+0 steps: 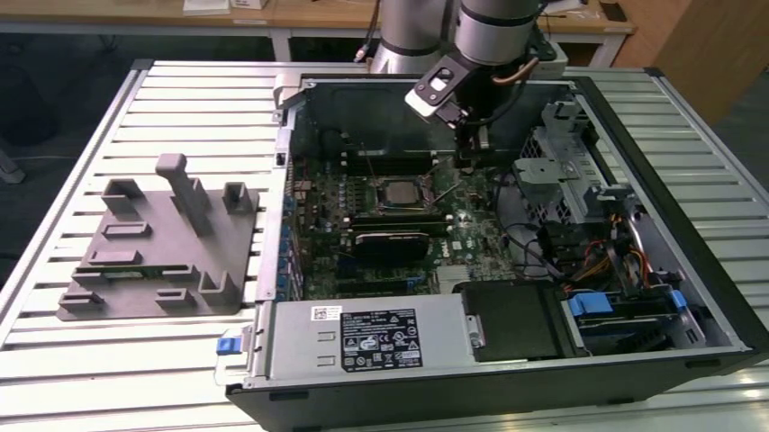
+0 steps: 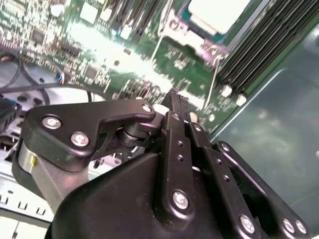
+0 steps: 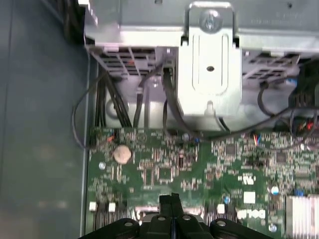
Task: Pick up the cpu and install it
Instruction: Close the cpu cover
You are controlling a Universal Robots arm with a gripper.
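Fingers (image 1: 476, 148) pressed together, nothing pinched between them; both wrist views show the same, tips (image 3: 168, 201) meeting flat, black link arms folded in behind them (image 2: 172, 99). They hang inside the open case (image 1: 625, 180), over the motherboard (image 1: 463, 229). Whether the tips touch the board, cannot tell.

Cpu (image 1: 397, 192) lies in the socket (image 1: 397, 209) on the board, silver top up, near the fingers on the exterior view's left, apart from them. In the second wrist view the cpu (image 2: 217, 12) sits past the fingertips, with a thin wire lever (image 2: 213, 79) running from the socket edge back toward them. Whether the socket frame is clamped down, cannot tell.

The first wrist view shows a coin cell (image 3: 122, 154) on the board ahead of the tips, and further on a metal bracket (image 3: 209, 59) with black cables (image 3: 169, 99) hanging beneath it.

Grey tray (image 1: 157, 243) with upright posts stands on the slatted table (image 1: 72, 180), well apart from the fingers, on the exterior view's left, outside the case.
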